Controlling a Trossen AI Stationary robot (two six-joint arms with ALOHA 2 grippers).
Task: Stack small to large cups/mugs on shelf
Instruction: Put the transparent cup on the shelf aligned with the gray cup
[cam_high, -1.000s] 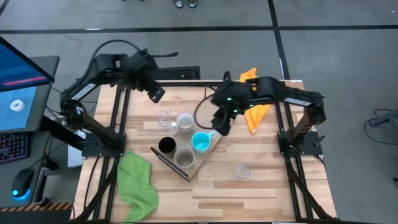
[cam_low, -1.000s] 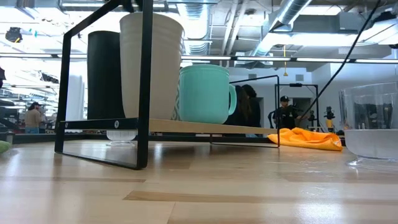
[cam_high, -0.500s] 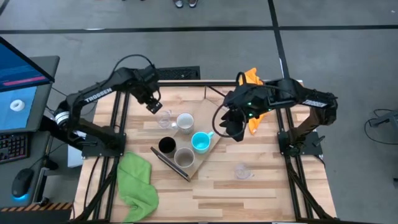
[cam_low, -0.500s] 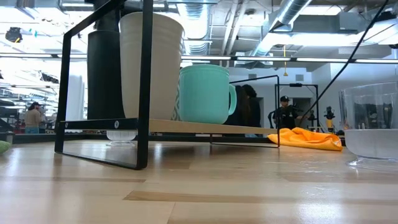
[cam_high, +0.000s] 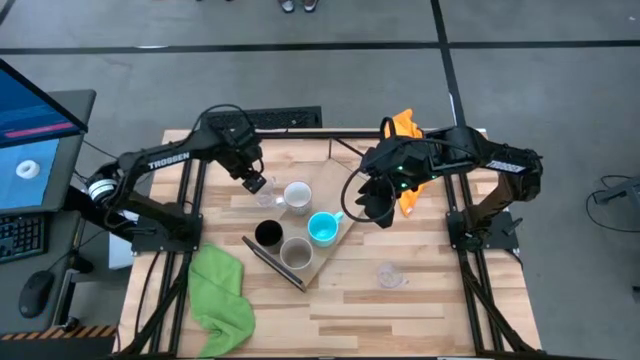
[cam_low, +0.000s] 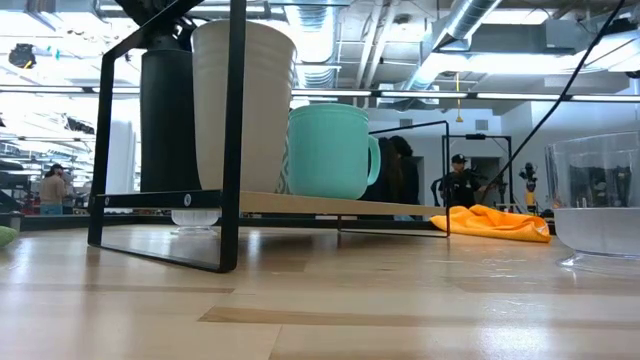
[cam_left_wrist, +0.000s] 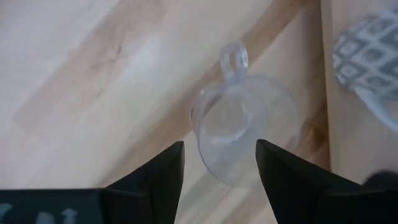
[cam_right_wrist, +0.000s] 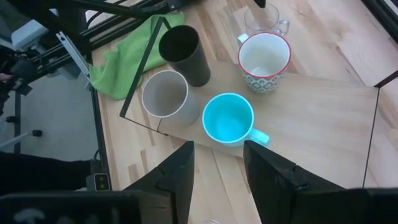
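The left hand (cam_high: 254, 184) hangs open directly over a clear glass (cam_left_wrist: 244, 134) that stands on the counter (cam_high: 440, 300) just beside the shelf (cam_high: 335, 243), its fingers (cam_left_wrist: 158, 180) on either side of it. On the shelf stand the black cup (cam_high: 268, 234), beige cup (cam_high: 295, 253), white mug (cam_high: 297, 196) and blue mug (cam_high: 322, 228). The right hand (cam_high: 379, 212) hovers open just past the shelf's edge. A second glass (cam_high: 389, 274) sits well apart.

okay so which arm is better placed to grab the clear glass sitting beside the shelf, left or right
Left. The left gripper hangs open directly over the clear glass, its fingers on either side in the wrist view. The right gripper hovers open past the far side of the shelf, near the blue mug.
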